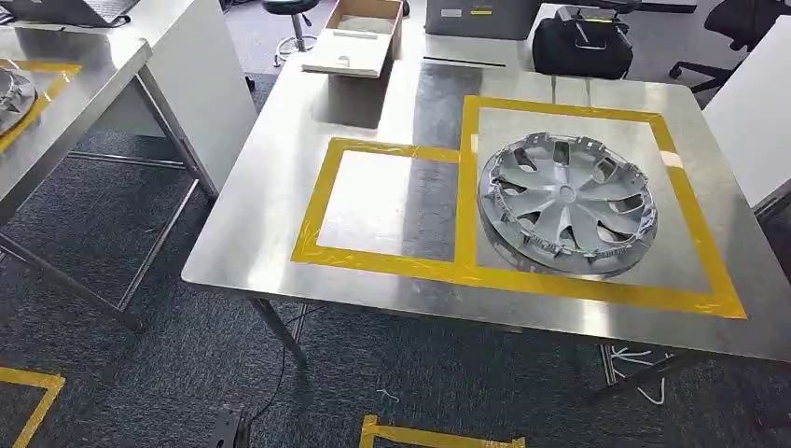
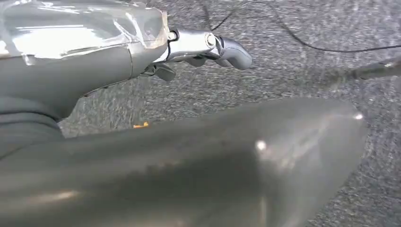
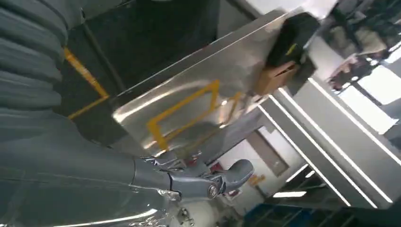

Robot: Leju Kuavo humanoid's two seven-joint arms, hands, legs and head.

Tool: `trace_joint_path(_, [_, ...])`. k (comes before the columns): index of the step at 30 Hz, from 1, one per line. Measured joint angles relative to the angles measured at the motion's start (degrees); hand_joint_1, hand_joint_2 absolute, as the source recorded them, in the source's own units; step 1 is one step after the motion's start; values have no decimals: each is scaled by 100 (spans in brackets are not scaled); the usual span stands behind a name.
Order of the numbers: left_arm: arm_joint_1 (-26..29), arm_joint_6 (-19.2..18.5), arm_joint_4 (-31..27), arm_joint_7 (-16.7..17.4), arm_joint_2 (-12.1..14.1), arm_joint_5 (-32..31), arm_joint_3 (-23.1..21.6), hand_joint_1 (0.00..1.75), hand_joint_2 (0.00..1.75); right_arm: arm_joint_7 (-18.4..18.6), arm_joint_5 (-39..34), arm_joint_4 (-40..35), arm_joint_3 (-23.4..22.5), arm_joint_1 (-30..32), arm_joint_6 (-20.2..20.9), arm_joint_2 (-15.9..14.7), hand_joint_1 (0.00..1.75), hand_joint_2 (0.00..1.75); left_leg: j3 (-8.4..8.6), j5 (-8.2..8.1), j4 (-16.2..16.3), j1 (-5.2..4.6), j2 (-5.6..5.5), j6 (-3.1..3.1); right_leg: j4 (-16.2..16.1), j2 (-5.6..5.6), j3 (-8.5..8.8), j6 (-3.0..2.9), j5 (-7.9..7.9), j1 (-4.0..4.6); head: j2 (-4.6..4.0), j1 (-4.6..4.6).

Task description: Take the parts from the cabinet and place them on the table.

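Steel table point(image 1: 280, 233): cardboard box point(image 1: 359, 37) at far edge, contents unclear. Hubcap point(image 1: 567, 203) lies inside larger yellow-taped square. I see left hand point(image 2: 208, 47) and right hand point(image 3: 198, 182) holding nothing, fingers tucked under the thumb.

Left hand point(image 2: 198, 49) seen from its wrist camera: thumb stretched straight out, darker fingers tucked beneath, nothing held. Right hand point(image 3: 198, 179) looks the same from its own wrist camera: thumb extended, fingers partly hidden under it, holding nothing, touching nothing.
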Motion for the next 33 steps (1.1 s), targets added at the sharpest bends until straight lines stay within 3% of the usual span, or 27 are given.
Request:
trace_joint_path(3, [43,26,35,-39,-35,109,0,0,0,107,-340,-87,-601,1107,119,-208,0,175,-4,-14,-2,1,-23,12,1,-24,10,2,-13,1,0,4])
trace_joint_path(6, [76,35,92,-116,-48,207,6,0,0,197,-385,-252,-1259,2220,202,-151,0,175,-2,-30,-3,1,-21,10,2,-21,11,6,-22,0,0,2])
trace_joint_path(11, [107,42,158,-212,-48,309,42,0,0,577,382,-711,-2312,3479,595,422,0,175,9,-44,-5,4,-13,-2,2,-15,13,-9,-36,6,0,2])
trace_joint_path(18, [137,-17,188,-208,-41,321,39,0,0,763,1609,-868,-3389,3916,1667,1424,0,175,33,-52,-6,15,33,-14,2,24,23,-19,-42,10,0,-2])
trace_joint_path(23, [143,-96,197,-188,-24,322,7,0,0,891,2104,-673,-3477,3913,2030,2023,0,175,44,-53,-6,17,56,-18,4,53,26,-23,-39,11,0,-2])
trace_joint_path(25, [151,-105,197,-168,2,302,-31,0,0,1100,2349,-531,-3428,3858,2423,2203,0,175,47,-53,-7,19,59,-20,4,55,30,-23,-39,13,0,-2])
trace_joint_path(29, [177,-54,177,-162,94,280,-133,0,0,1377,2826,-159,-3102,3742,2746,2557,0,175,55,-55,-7,21,72,-24,5,61,34,-24,-40,14,0,0])
trace_joint_path(33, [273,146,-30,-40,253,286,-251,0,0,1417,2980,438,-2697,3637,3069,2829,0,175,61,-57,-7,26,70,-29,4,61,41,-30,-45,19,0,-2])
